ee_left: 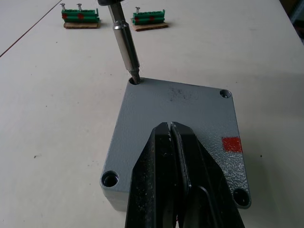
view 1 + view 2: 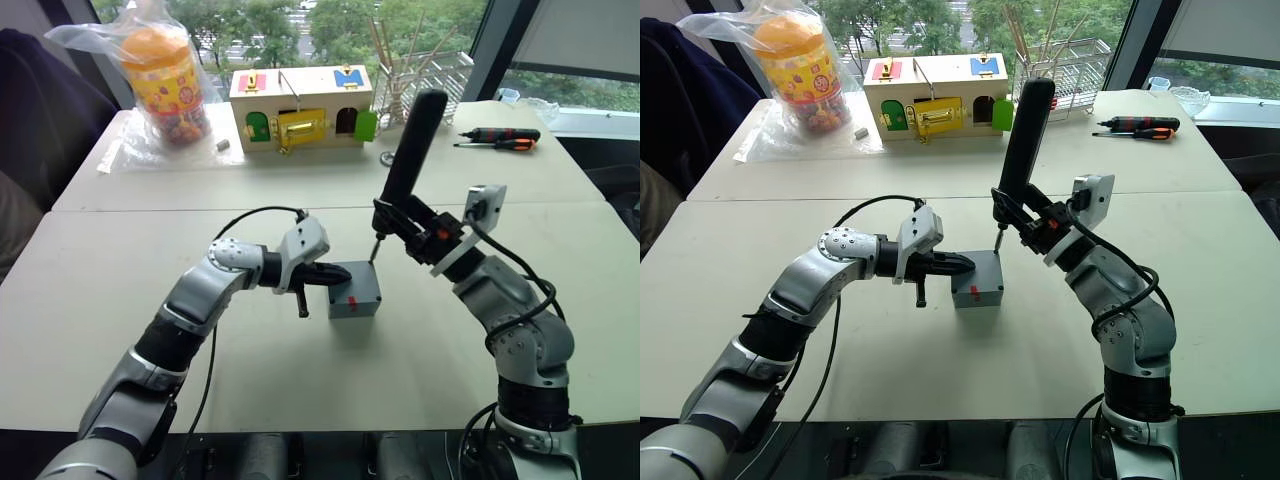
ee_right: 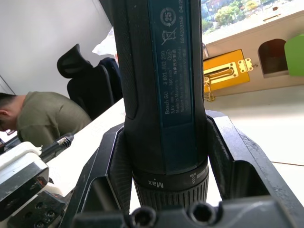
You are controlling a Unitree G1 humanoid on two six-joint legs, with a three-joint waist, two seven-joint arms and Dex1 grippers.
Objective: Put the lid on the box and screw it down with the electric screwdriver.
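The right end effector [image 2: 412, 222] grips the screwdriver [image 2: 410, 150], bit in the lid's [image 1: 180, 114] far-right corner hole. The left end effector [image 1: 178, 156], clenched, presses the lid on the box [image 2: 355, 292], mid-counter [image 2: 150, 260], open room around.

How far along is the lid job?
Done: the lid sits on the box. In hand: right tool grips the electric screwdriver, its bit in one corner hole; closed left tool rests on the lid. Left: the other three corner holes look empty in the left wrist view.
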